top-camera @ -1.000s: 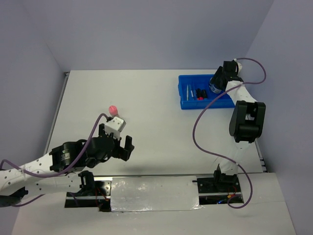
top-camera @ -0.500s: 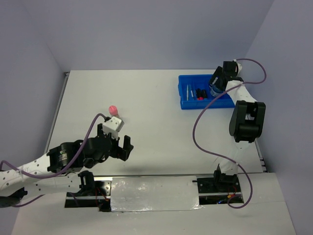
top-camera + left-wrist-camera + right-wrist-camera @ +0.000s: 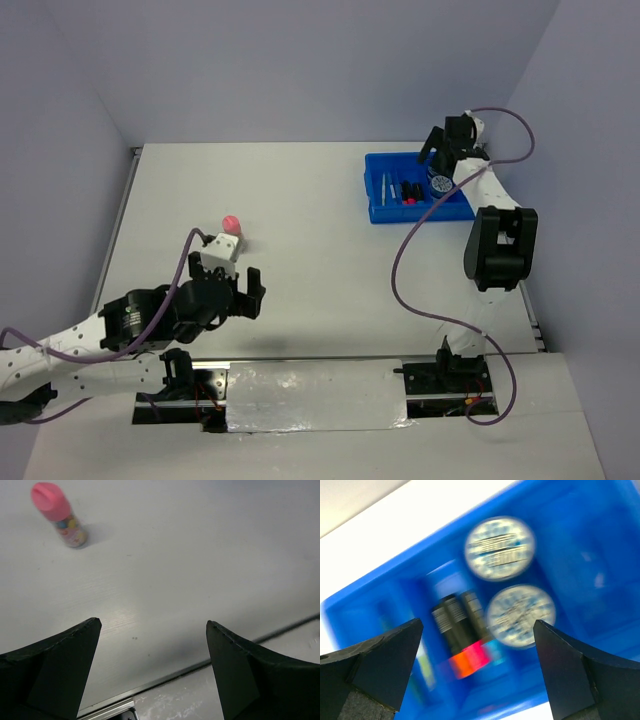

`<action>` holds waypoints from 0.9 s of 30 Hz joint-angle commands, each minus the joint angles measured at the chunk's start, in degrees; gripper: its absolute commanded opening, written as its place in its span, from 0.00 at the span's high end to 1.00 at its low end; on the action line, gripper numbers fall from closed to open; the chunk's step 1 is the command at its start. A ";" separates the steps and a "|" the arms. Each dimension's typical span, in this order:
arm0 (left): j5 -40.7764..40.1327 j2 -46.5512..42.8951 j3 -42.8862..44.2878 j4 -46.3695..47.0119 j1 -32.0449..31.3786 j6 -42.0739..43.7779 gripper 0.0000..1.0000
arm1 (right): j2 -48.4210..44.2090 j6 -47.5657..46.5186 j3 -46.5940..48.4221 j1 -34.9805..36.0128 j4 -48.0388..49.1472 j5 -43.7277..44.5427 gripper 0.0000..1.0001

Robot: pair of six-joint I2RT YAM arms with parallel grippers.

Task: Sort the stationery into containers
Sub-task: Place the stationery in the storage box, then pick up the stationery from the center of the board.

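right gripper has released the jar into tray.

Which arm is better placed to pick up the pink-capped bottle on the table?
Left. The left gripper is open and faces the pink-capped bottle nearby; the right gripper is open over the blue tray, far from it.

Bare table on every side of the upright pink-capped bottle, two round jars and markers packed close inside the blue tray
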 commanded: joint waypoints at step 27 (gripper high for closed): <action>-9.63 36.15 -5.70 42.61 37.74 1.58 0.06 | -56.86 2.21 -44.97 38.62 12.48 -18.66 0.00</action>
